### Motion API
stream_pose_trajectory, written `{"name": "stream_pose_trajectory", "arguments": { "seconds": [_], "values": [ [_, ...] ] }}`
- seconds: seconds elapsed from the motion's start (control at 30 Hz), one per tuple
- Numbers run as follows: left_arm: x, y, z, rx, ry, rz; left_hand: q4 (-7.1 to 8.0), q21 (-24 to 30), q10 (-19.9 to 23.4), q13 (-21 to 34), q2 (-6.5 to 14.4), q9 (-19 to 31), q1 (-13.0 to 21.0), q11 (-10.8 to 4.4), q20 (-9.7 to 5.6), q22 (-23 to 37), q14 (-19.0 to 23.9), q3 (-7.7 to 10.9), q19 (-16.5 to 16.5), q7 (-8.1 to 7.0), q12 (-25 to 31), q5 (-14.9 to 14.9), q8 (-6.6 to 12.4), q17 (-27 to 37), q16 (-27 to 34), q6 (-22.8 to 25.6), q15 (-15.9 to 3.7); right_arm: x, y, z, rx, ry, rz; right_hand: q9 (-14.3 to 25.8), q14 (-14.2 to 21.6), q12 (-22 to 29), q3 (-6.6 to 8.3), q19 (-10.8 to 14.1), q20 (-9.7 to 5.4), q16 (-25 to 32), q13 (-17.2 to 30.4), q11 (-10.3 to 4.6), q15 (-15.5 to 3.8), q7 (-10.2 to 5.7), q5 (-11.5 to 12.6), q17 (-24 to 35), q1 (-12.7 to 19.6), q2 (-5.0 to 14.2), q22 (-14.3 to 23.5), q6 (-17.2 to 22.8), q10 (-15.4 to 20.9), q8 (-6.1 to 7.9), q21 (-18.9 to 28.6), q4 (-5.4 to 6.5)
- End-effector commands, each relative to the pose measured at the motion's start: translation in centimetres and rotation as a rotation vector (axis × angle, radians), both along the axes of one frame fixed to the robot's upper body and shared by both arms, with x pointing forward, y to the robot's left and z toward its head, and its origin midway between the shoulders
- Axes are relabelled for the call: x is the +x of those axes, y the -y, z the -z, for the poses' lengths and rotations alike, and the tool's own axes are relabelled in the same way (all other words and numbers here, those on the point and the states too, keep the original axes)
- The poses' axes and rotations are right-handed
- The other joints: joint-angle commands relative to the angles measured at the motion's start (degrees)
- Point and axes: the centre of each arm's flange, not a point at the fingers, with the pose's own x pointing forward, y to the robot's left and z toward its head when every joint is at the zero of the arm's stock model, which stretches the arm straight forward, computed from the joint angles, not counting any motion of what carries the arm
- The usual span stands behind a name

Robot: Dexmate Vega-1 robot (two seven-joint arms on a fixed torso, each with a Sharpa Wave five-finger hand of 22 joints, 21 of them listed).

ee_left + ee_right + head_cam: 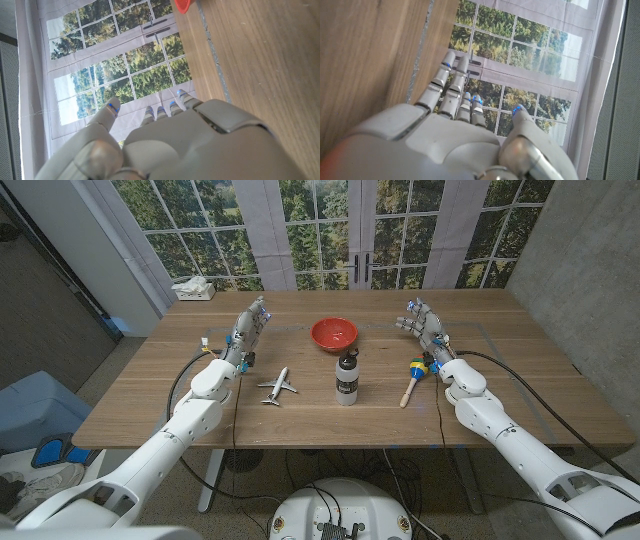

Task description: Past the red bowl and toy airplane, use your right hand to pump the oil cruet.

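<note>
Spanning both arms, one wooden table (520,380) shows smooth grained planks with bare room toward its far edge. One right hand (424,327) and one left hand (249,326) hold nothing, fingers spread. One glossy round red bowl (333,333) sits between the hands. One cylindrical oil cruet (346,376) stands nearer than the bowl, inward of the right hand. One white toy airplane (279,387) lies beside the left forearm. One wooden-handled toy (413,378) lies just beside the right wrist.

Wooden table (300,415), red bowl (333,333), toy airplane (278,387), oil cruet (346,376) (upright)
</note>
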Motion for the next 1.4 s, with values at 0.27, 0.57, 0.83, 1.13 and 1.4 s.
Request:
{"name": "stream_pose_trajectory", "arguments": {
  "seconds": [0.27,0.57,0.83,1.13,1.4],
  "values": [
    [0.2,0.2,-0.3,0.008,0.007,-0.008,-0.47,0.5,-1.4,0.1,3.7,0.2,0.5,-0.66,-2.74,0.3,-4.1,0.19,-0.2,-0.38,0.1,0.3,0.21,0.0,0.2,-1.0,-4.61,-0.5,0.6,-0.2,0.007,0.011,0.063,-0.4,26.0,0.5,-1.74,19.9,-11.98,39.2,-0.6,1.35,-8.13,9.27,0.6,27.2,-4.1,-8.67,33.8,-1.4,13.3,0.05,35.9,-4.45],
    [0.5,0.3,-0.2,0.004,0.005,-0.001,-0.52,0.5,-1.8,0.1,3.8,0.2,0.5,-0.79,-2.88,0.3,-4.4,0.15,-0.2,-0.42,0.1,0.3,0.14,0.0,0.2,-1.3,-4.68,-0.5,0.7,-0.1,0.004,-0.004,0.071,-0.3,24.4,-0.5,-1.85,19.2,-11.01,42.9,-0.7,0.95,-7.88,9.12,0.9,27.0,-4.2,-11.16,30.4,-1.3,10.2,0.13,34.3,-4.51],
    [0.6,0.4,-0.2,0.003,0.004,0.000,-0.61,0.5,-2.2,0.1,3.9,0.2,0.5,-0.82,-2.95,0.3,-4.7,0.09,-0.2,-0.41,0.1,0.3,0.08,0.0,0.3,-1.8,-4.79,-1.2,0.7,0.4,-0.006,-0.005,0.070,0.0,20.4,-0.9,-1.90,19.4,-9.13,44.4,-0.8,1.49,-7.80,7.94,1.2,26.8,-5.4,-11.79,22.6,0.8,7.7,0.64,30.4,-3.82],
    [0.3,0.5,-0.3,0.004,0.009,-0.002,-0.69,0.5,-2.4,0.1,3.9,0.2,0.5,-0.83,-2.97,0.3,-4.9,0.02,-0.3,-0.34,0.1,0.3,0.07,0.0,0.3,-2.1,-4.73,-2.7,1.0,1.1,-0.008,-0.008,0.082,0.0,19.8,-0.6,-1.86,20.0,-9.21,44.8,-0.8,1.51,-7.87,8.44,1.3,26.8,-5.7,-11.70,20.8,1.4,8.1,0.80,29.8,-3.63],
    [0.0,0.5,-0.2,0.004,0.013,-0.005,-0.80,0.5,-2.6,0.1,3.8,0.2,0.4,-0.78,-2.99,0.3,-5.0,-0.07,-0.3,-0.30,0.2,0.3,0.09,0.0,0.3,-2.4,-4.73,-4.1,1.1,1.7,-0.017,-0.006,0.091,0.0,19.6,-0.4,-1.81,20.2,-9.47,45.2,-0.8,1.64,-7.94,8.53,1.3,26.8,-6.0,-11.58,21.1,1.5,8.5,0.74,30.3,-3.45]
  ]
}}
